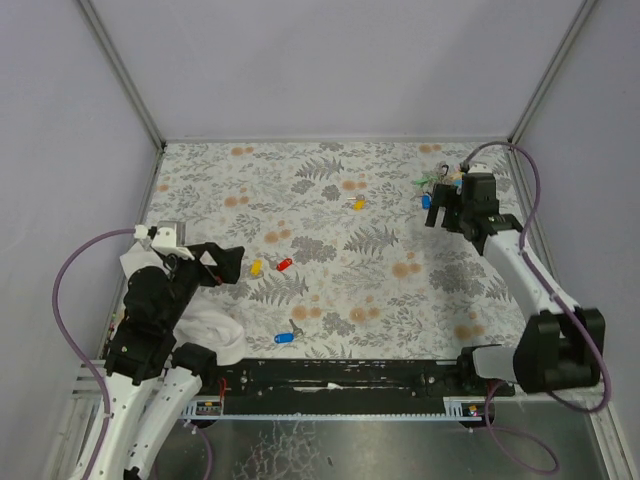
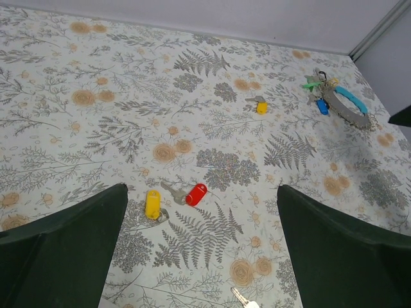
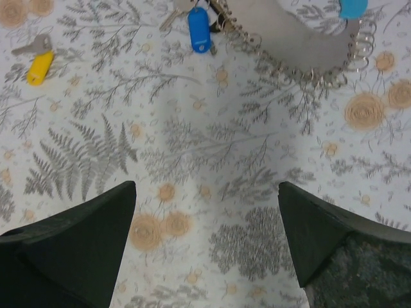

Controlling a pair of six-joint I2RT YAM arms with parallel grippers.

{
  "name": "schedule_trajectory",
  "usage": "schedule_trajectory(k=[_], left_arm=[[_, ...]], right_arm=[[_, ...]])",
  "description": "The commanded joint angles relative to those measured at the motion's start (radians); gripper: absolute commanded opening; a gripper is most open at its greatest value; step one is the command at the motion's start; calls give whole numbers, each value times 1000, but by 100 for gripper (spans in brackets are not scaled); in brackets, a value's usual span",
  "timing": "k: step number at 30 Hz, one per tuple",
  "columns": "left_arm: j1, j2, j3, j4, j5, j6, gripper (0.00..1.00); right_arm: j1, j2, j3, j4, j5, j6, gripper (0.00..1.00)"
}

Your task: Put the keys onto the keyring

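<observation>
Loose keys lie on the floral mat: a red-headed key (image 1: 284, 264) (image 2: 196, 194) beside a yellow-headed one (image 1: 255, 267) (image 2: 152, 204), another yellow key (image 1: 358, 203) (image 2: 261, 106) (image 3: 40, 66) farther back, and a blue key (image 1: 284, 337) near the front. The keyring (image 1: 440, 178) (image 2: 340, 106) (image 3: 302, 51), a coiled cord with a light-blue end piece, lies at the back right and bears a green key (image 2: 312, 83) and a blue key (image 3: 200, 29). My left gripper (image 1: 232, 266) (image 2: 202, 190) is open just left of the red and yellow pair. My right gripper (image 1: 447, 222) (image 3: 207, 186) hangs open just in front of the keyring.
A white cloth (image 1: 205, 325) lies bunched under the left arm at the front left. Grey walls with metal posts close in the mat on three sides. A black rail (image 1: 340, 375) runs along the near edge between the arm bases.
</observation>
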Motion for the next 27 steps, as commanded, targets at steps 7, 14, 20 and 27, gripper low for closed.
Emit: schedule_trajectory(k=[7, 14, 20, 27], left_arm=[[-13, -27, -15, 45, -2, 42, 100], [-21, -11, -16, 44, -8, 49, 100], [-21, -10, -18, 48, -5, 52, 100], [-23, -19, -18, 49, -1, 51, 100]], right_arm=[[-85, 545, 378, 146, -36, -200, 99], [-144, 852, 654, 25, -159, -313, 99], [-179, 938, 712, -24, -232, -352, 99], [-191, 1024, 785, -225, -307, -325, 99]])
